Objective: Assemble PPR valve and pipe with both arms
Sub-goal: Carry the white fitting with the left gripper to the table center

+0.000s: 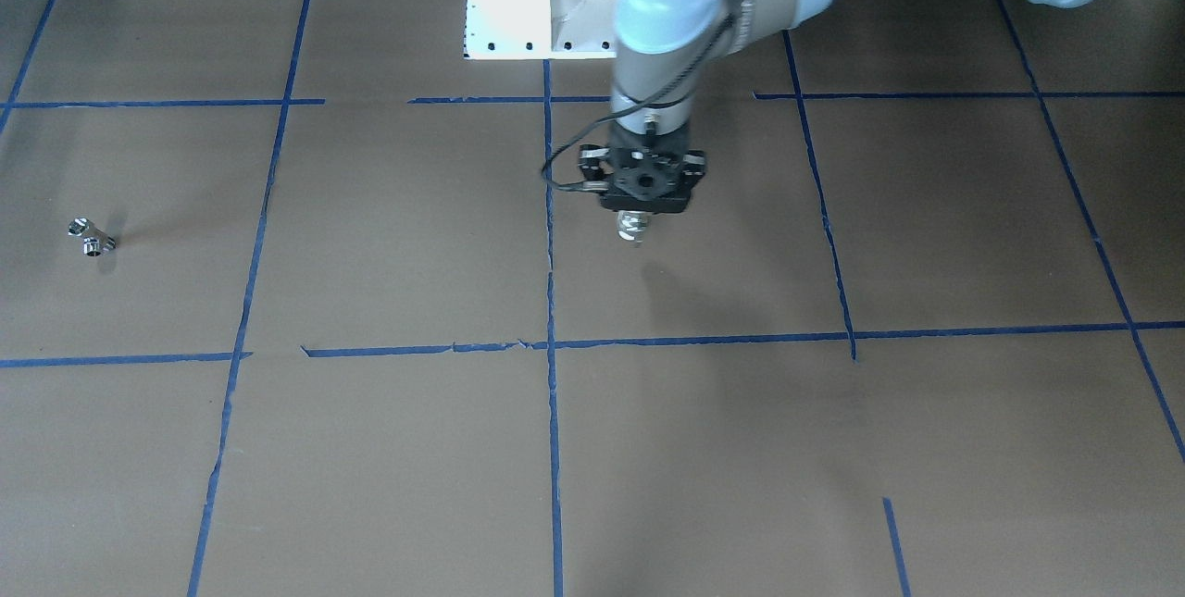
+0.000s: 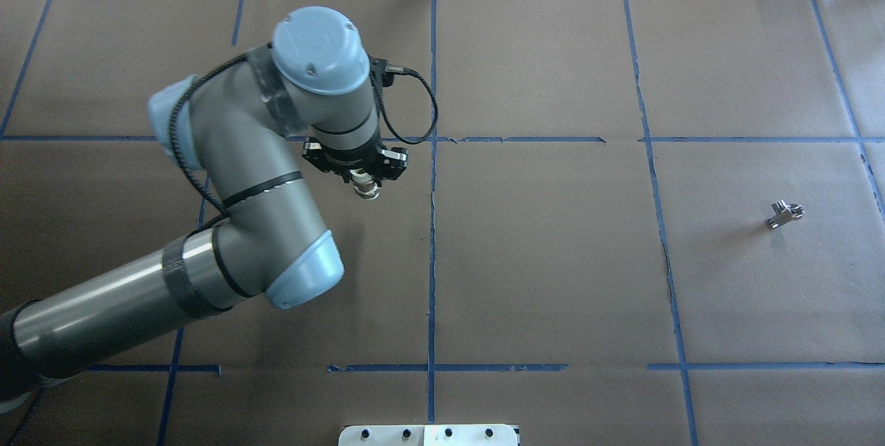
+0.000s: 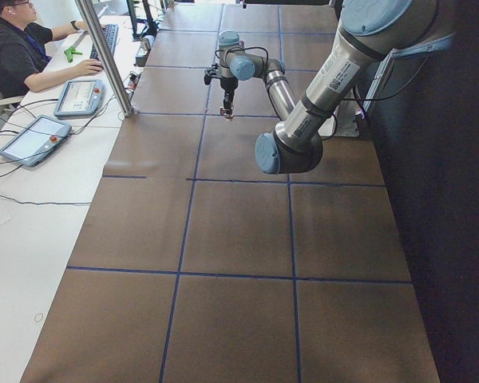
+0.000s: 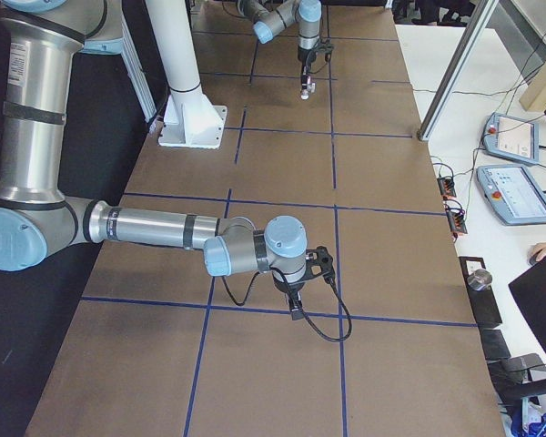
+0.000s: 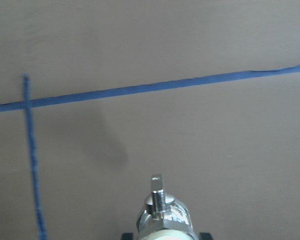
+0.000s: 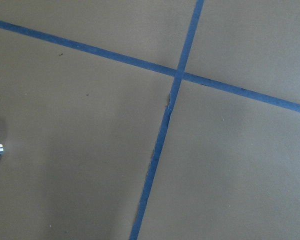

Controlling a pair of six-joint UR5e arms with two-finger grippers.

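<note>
Stubby white plastic PPR valve (image 2: 366, 189) with a silvery metal band hangs pinched in the left hand (image 2: 361, 176) above the brown paper-covered desk (image 2: 553, 259). The tiny shiny chrome pipe (image 2: 785, 214) lies well apart at 3 o'clock. I cannot tell whether the right hand (image 4: 298, 305) is spread or closed.

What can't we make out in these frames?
Right end effector: shows only in exterior right, small.
PPR valve: cut by left wrist view's bottom edge; left end effector hides its grasped end elsewhere.
Pipe: too small everywhere to read threads.
</note>
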